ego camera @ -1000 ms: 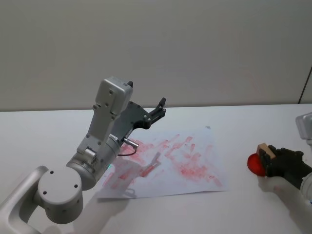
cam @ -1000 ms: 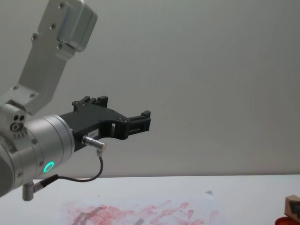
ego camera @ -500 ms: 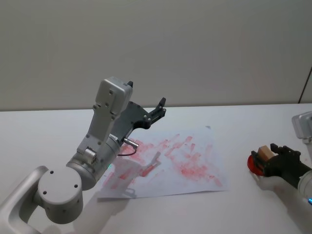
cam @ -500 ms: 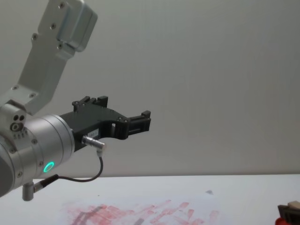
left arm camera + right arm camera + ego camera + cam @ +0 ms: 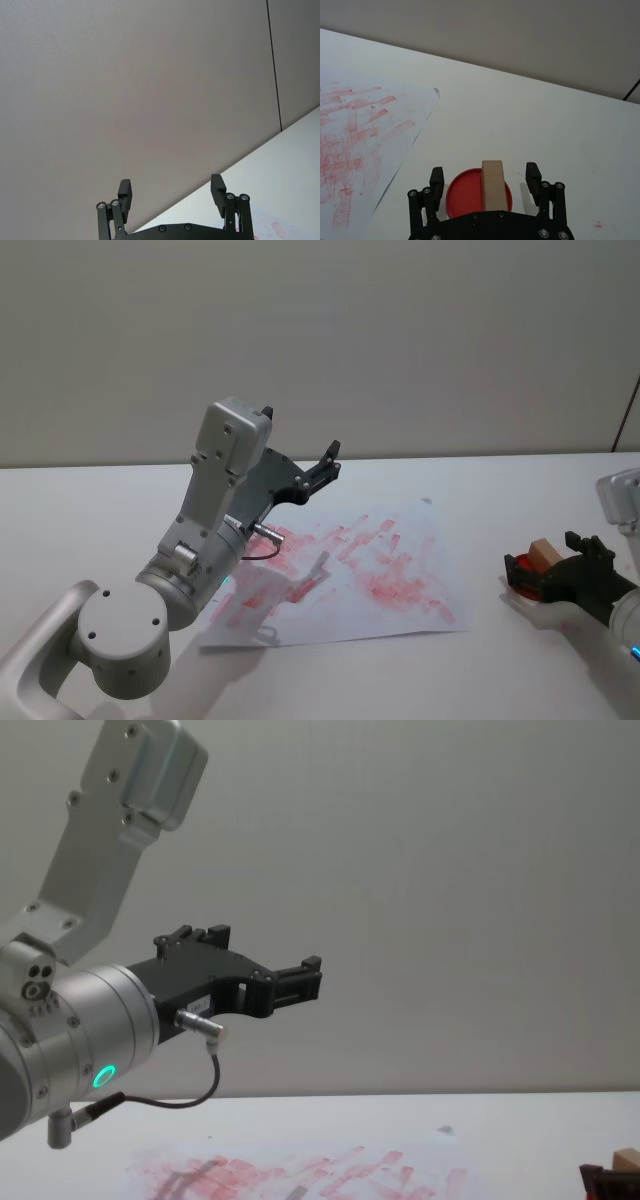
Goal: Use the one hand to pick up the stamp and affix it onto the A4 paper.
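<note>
The stamp, a small tan wood block, stands upright on a round red pad on the white table, well off to the right of the paper and apart from it. In the head view we see the stamp near the table's right side, w/ the red pad mostly hidden behind black gripper parts.

Our right gripper sits low at the table, right at the stamp. Its two black fingers are spread wide, one on either side of the block & the pad, w/ clear gaps both sides, so it's gripping nothing. In the chest view just the stamp's top corner pokes in at the lower right edge.

The paper lies flat approx. mid-table, covered in smudgy red-pink stamp marks, one corner pointing toward the stamp.

Our left gripper is held up high over the paper's left part, pointing at the grey wall. Its fingers are wide apart & hold nothing. The big silver left arm w/ a green ring light & a cable fills the left of the chest view.
</note>
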Robot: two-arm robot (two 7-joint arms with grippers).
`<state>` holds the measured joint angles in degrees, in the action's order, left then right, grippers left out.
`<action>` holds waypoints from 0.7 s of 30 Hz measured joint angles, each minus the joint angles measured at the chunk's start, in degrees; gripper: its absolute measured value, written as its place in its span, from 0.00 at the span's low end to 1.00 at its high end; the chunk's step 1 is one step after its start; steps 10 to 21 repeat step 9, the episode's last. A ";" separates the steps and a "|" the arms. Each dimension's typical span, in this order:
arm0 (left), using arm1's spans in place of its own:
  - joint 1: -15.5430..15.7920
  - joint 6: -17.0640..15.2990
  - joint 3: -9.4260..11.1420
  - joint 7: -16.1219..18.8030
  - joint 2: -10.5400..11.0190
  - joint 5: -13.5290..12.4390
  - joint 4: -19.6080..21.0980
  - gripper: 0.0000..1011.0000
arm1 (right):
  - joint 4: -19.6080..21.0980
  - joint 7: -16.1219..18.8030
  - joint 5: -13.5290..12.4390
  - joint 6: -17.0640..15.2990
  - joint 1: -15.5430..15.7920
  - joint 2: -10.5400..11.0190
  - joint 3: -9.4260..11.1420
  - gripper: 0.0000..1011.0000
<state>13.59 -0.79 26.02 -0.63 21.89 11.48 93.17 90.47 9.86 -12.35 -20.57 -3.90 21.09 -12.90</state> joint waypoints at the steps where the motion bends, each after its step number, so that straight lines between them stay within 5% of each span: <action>1: 0.00 0.00 0.00 0.00 0.00 0.00 0.00 0.99 | -0.01 0.01 0.01 0.00 -0.01 0.00 0.00 0.99; 21: 0.00 0.00 0.00 0.00 0.00 0.00 0.00 0.99 | -0.09 0.05 0.06 -0.07 -0.06 -0.04 -0.02 0.99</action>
